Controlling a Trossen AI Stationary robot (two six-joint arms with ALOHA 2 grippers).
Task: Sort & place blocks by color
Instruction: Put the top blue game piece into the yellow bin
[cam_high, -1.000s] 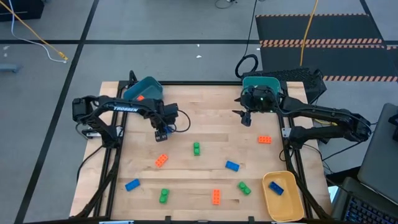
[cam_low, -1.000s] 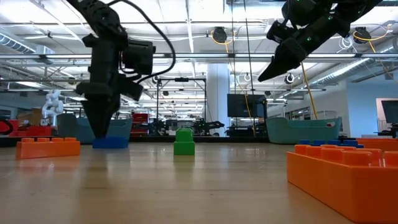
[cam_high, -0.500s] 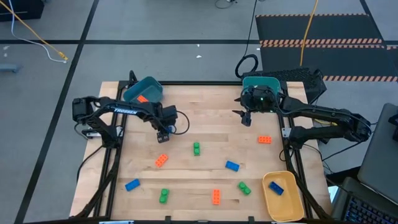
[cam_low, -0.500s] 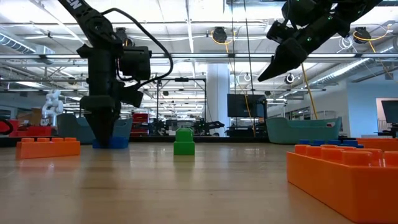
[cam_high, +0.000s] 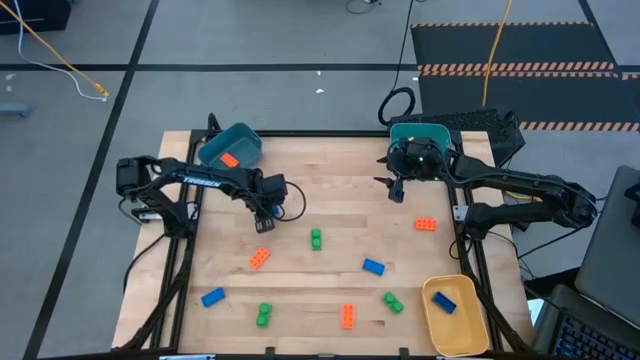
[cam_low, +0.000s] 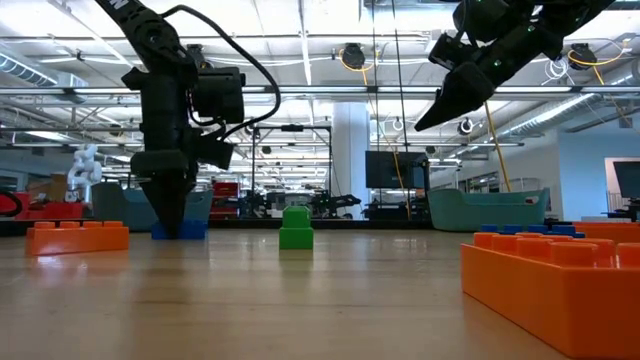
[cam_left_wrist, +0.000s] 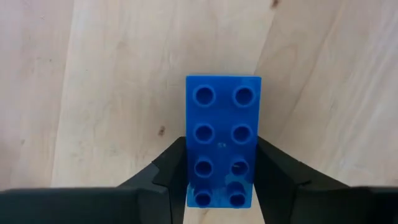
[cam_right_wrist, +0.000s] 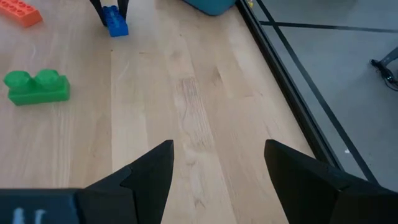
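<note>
- Plainly, the left wrist view shows the grip best: the left gripper (cam_left_wrist: 221, 180) has its two fingers closed against the long sides of a blue block (cam_left_wrist: 222, 140) that lies studs-up on the wooden table (cam_left_wrist: 112, 93).
- From above, that same block is partly hidden under the left gripper (cam_high: 265, 212), which sits in the table's left half, just in front of the teal bin (cam_high: 231, 146) holding one orange block (cam_high: 227, 158).
- The low view shows the left gripper (cam_low: 172, 215) pointing straight down, its tips at the table, with the blue block (cam_low: 180, 230) at its foot.
- The right gripper (cam_high: 396, 190) hangs above the table near a second teal bin (cam_high: 420, 135), jaws spread wide and holding nothing; its wrist view shows bare wood between its fingers (cam_right_wrist: 149, 174).
- Loose blocks lie scattered nearer the front: an orange block (cam_high: 259, 257), a green block (cam_high: 316, 238), another blue block (cam_high: 373, 266).
- The yellow bin (cam_high: 455, 318) at the front right corner holds a blue block (cam_high: 443, 301).
</note>
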